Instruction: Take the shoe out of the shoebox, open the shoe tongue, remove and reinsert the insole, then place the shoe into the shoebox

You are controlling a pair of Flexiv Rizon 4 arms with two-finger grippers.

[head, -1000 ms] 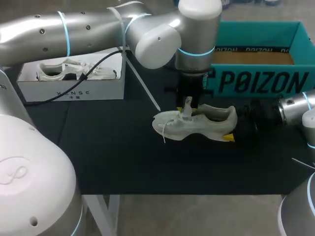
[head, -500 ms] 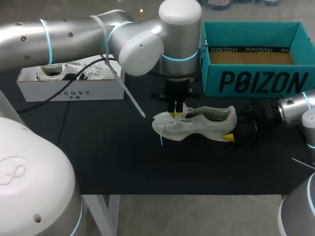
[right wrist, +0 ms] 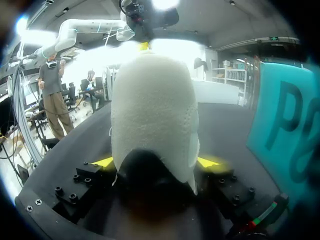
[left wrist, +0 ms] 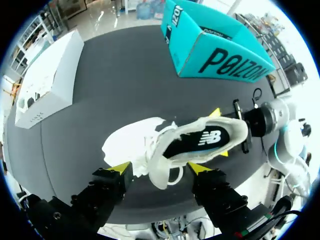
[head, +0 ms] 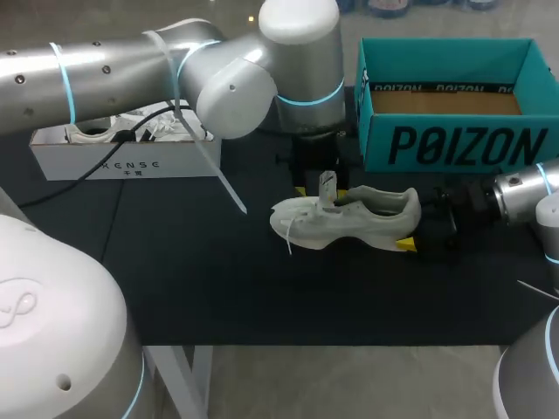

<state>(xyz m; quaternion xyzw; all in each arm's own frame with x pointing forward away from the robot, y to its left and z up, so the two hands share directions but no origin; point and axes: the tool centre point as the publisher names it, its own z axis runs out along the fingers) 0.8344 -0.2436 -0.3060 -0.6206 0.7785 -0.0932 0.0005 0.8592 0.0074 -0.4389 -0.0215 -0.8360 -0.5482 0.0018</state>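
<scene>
The white shoe (head: 349,223) stands upright on the black table (head: 175,271), toe to the left, just near of the teal shoebox (head: 454,147). The right gripper (right wrist: 157,162) clamps the heel, a yellow tip pressed on each side. The left gripper (left wrist: 160,170) hangs over the shoe's opening with its fingers spread wide, gripping nothing (the raised tongue (head: 327,185) stands between them, touching neither). Far left sits a white box (head: 131,164), well apart from the shoe.

Head view overhead, wrist views close, all sharing shoe (head: 345,220)
</scene>
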